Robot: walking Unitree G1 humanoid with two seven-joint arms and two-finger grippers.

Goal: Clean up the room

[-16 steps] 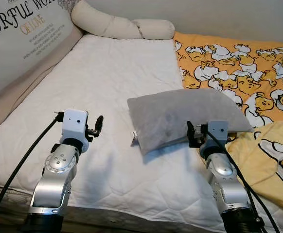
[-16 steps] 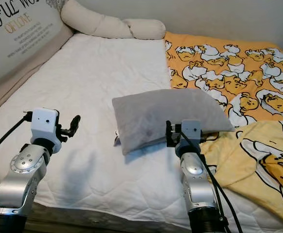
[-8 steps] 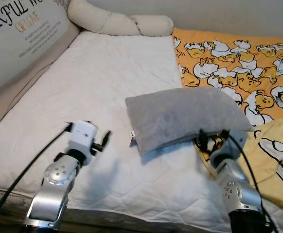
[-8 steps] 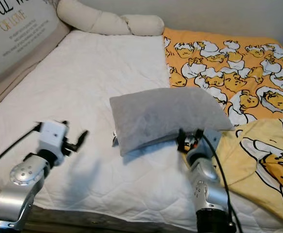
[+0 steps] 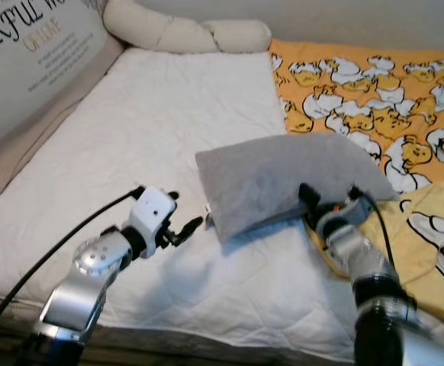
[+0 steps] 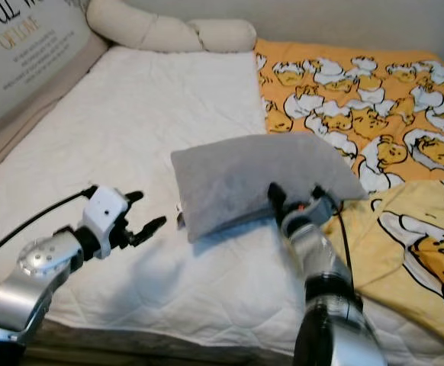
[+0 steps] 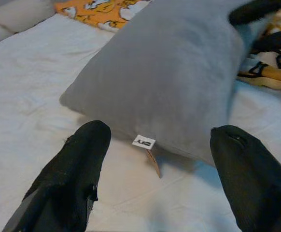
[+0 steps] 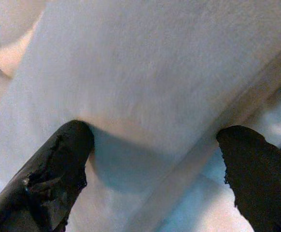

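Leftmost, a large printed cushion (image 5: 31,53) is propped along the edge of the bed (image 5: 153,114), with a cream bolster (image 5: 184,32) at its head. Next, the left end effector (image 5: 185,226) is held well above the white mattress, fingers spread wide and empty, aimed at the near corner of the grey pillow (image 5: 283,179), where a small label (image 7: 144,142) is seen. Further right, the right end effector (image 5: 325,200) is pressed against the pillow's near edge, fingers parted around it. Beyond, a duck-patterned blanket (image 5: 382,91) is spread.
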